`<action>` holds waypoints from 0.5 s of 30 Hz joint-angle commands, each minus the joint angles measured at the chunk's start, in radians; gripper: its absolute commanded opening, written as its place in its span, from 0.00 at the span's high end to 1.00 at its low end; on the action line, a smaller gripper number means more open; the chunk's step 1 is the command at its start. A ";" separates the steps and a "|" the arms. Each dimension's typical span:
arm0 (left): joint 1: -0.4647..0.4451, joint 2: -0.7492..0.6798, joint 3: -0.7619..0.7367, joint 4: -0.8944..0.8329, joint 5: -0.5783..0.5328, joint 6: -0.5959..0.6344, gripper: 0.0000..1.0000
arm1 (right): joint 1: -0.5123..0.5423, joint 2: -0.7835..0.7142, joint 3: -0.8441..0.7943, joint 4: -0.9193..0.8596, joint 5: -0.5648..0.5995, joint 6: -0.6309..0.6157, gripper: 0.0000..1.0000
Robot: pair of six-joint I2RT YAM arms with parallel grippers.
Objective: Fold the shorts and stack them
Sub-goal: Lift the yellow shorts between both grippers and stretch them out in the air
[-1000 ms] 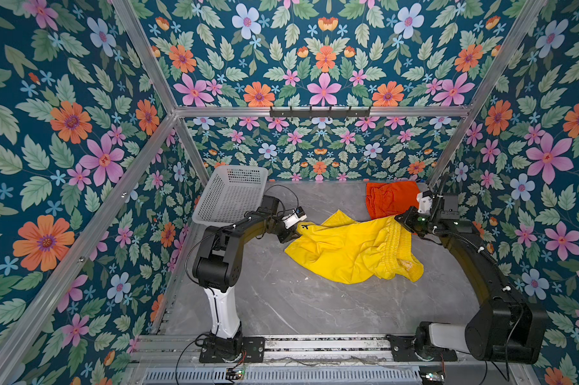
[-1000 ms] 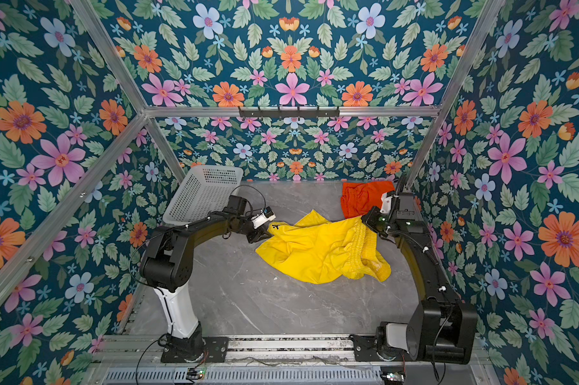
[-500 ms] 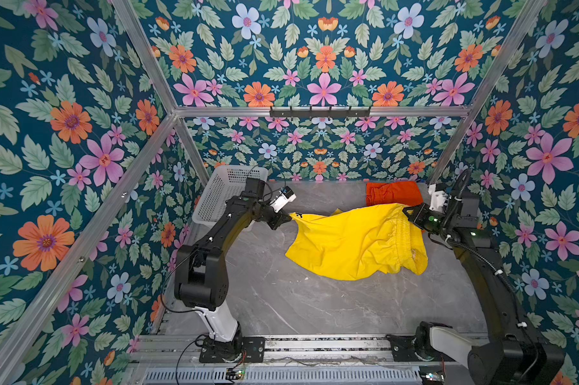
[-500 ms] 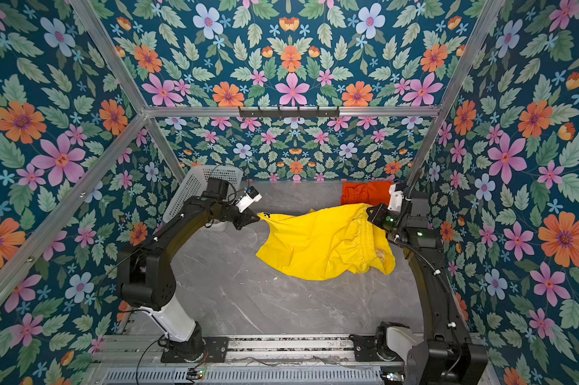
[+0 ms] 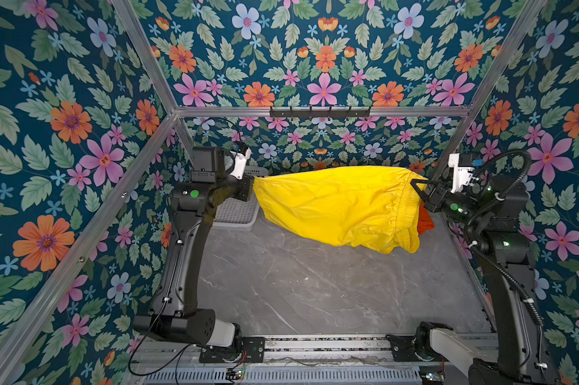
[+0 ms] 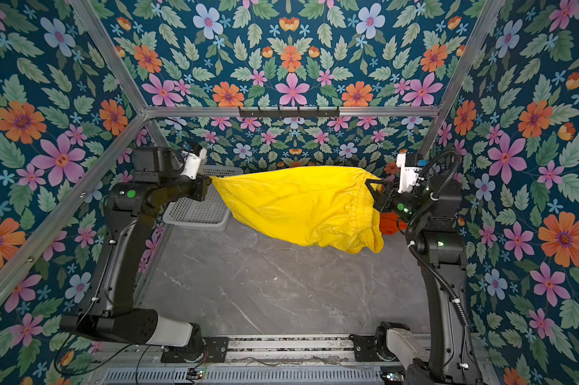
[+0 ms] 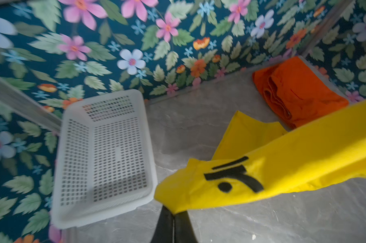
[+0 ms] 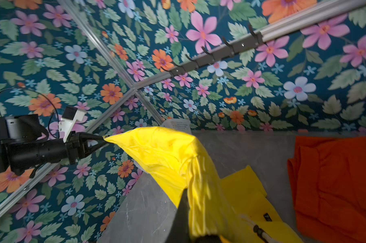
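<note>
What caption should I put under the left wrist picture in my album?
Left pincer grips bright yellow thin-fabric shorts near a white perforated plastic basket.

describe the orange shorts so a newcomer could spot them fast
Start at the grey table and go to its far right corner by the floral wall. The orange shorts lie folded there. Unlike the yellow shorts hanging stretched in the air, they rest flat on the table.
</note>
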 commanded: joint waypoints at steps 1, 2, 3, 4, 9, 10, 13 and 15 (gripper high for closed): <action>0.001 -0.065 0.046 -0.055 -0.128 -0.050 1.00 | -0.001 -0.069 0.023 0.059 -0.126 -0.033 1.00; 0.001 -0.089 0.054 -0.053 -0.145 -0.053 1.00 | -0.001 -0.094 0.027 0.055 -0.142 -0.033 1.00; 0.002 -0.110 0.064 -0.053 -0.159 -0.055 1.00 | -0.001 -0.114 0.042 0.042 -0.157 -0.032 1.00; 0.001 -0.125 0.073 -0.055 -0.172 -0.055 1.00 | -0.001 -0.130 0.057 0.029 -0.174 -0.032 1.00; 0.001 -0.167 0.156 -0.103 -0.216 -0.038 1.00 | -0.001 -0.174 0.175 -0.058 -0.230 0.003 1.00; 0.001 -0.172 0.163 -0.107 -0.221 -0.035 1.00 | 0.000 -0.177 0.190 -0.061 -0.227 0.020 1.00; 0.002 -0.167 0.167 -0.102 -0.239 -0.029 1.00 | 0.000 -0.163 0.216 -0.062 -0.207 0.068 1.00; 0.002 -0.142 0.166 -0.100 -0.231 -0.031 1.00 | -0.001 -0.124 0.221 -0.069 -0.185 0.095 1.00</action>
